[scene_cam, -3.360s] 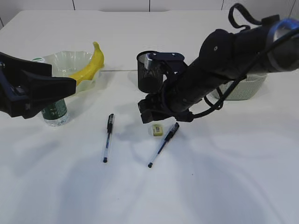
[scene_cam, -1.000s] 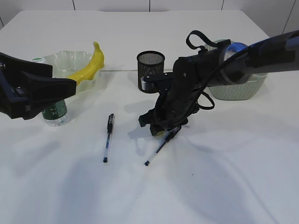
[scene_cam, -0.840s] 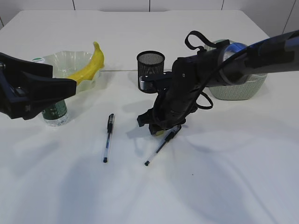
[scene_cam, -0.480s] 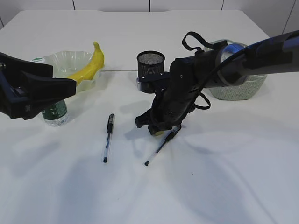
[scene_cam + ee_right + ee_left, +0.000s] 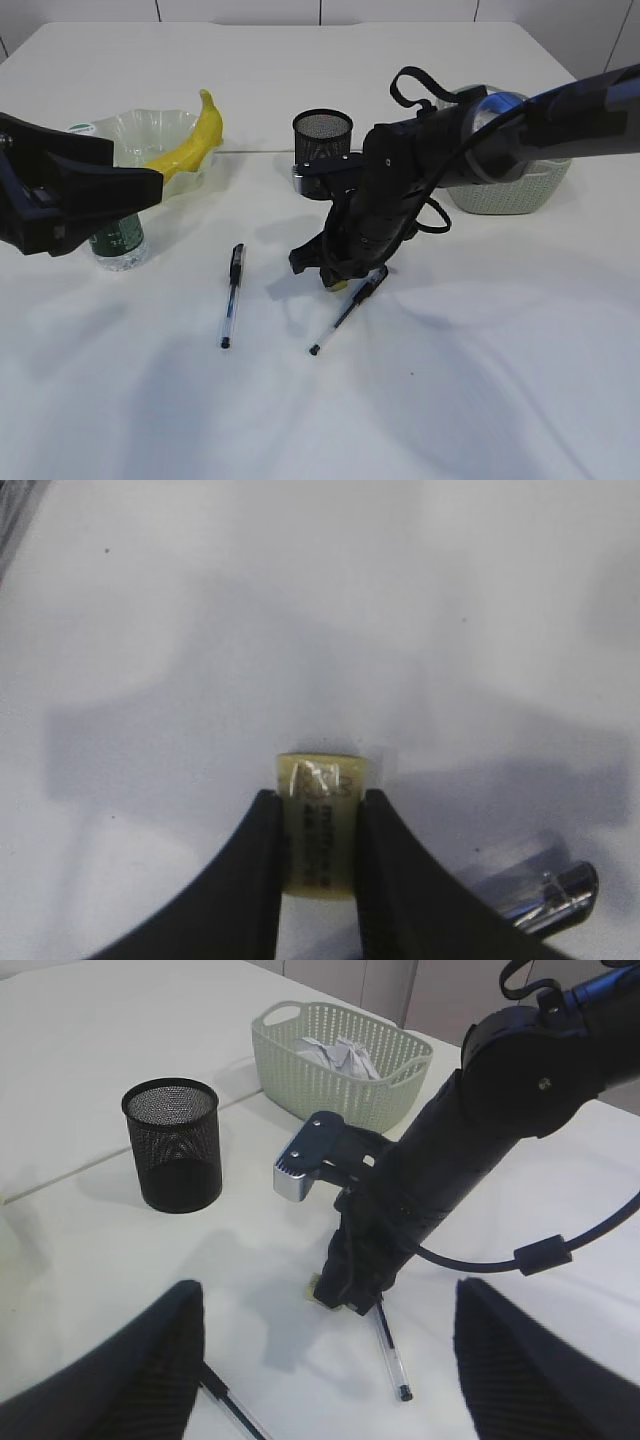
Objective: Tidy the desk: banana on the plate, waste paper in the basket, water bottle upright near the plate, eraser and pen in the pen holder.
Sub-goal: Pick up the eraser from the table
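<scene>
Item 1. Eraser (image 5: 320, 825): small, yellowish, printed wrapper. It lay on the white bench (image 5: 480, 380) near the centre, with one finger of the right gripper (image 5: 318, 880) against each of its sides. The fingers (image 5: 262, 870) stood narrowed to the eraser's width and appeared to have hold of it; it did not look lifted.

Item 2. Pen (image 5: 347, 310), black cap: lay just right of the eraser, cap end beside the right gripper. A second pen (image 5: 232, 295) lay well to the left.

Item 3. Pen holder (image 5: 322, 150): black mesh cup, upright, just beyond the right arm.

Item 4. Plate (image 5: 140, 135): far left, with the banana (image 5: 195, 145) resting on it.

Item 5. Water bottle (image 5: 118, 243): upright near the plate, partly hidden by the left gripper (image 5: 320, 1360).

Item 6. Basket (image 5: 340, 1065): far right, crumpled paper (image 5: 335, 1055) inside.

Item 7. Left gripper: fingers (image 5: 130, 1370) spread wide, holding nothing, hovering at the left.

Handling note, as a judgement: the step in hand was the eraser pick. It would go best with the grip centred and firm before a straight lift, clear of the adjacent pen cap. The carry should run high over the holder's rim, and the eraser should be let go directly above the opening.
</scene>
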You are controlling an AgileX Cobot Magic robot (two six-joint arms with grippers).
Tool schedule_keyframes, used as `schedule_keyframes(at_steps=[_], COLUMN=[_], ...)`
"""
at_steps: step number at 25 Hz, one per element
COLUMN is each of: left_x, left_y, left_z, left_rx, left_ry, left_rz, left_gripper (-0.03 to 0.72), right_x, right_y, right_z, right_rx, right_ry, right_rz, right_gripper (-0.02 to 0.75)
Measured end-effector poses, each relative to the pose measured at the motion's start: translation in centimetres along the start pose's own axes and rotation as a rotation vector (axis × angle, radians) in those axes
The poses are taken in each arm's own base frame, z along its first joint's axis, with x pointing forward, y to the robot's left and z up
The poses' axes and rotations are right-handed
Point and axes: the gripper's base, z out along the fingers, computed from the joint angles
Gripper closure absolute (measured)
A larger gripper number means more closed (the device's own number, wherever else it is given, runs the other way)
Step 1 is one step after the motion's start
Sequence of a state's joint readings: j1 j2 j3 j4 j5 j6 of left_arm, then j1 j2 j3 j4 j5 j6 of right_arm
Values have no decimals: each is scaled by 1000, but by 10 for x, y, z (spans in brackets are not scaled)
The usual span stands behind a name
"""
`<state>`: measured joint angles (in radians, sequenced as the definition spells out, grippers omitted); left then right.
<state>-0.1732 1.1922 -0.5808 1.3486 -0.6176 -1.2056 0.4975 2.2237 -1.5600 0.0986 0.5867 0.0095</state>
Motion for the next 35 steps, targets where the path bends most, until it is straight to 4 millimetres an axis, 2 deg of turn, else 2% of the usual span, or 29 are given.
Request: schedule_keyframes(at_steps=[21,35], left_x=[0,0], left_y=[0,0], left_z=[0,0], left_rx=[1,2], left_ry=[3,4], left_rz=[4,6], left_gripper=[136,136], right_x=[2,-8], right_y=[0,0], right_z=[-2,-48], right_rx=[12,46], right_ry=[38,8], right_rz=[-36,-88], right_gripper=[608,610])
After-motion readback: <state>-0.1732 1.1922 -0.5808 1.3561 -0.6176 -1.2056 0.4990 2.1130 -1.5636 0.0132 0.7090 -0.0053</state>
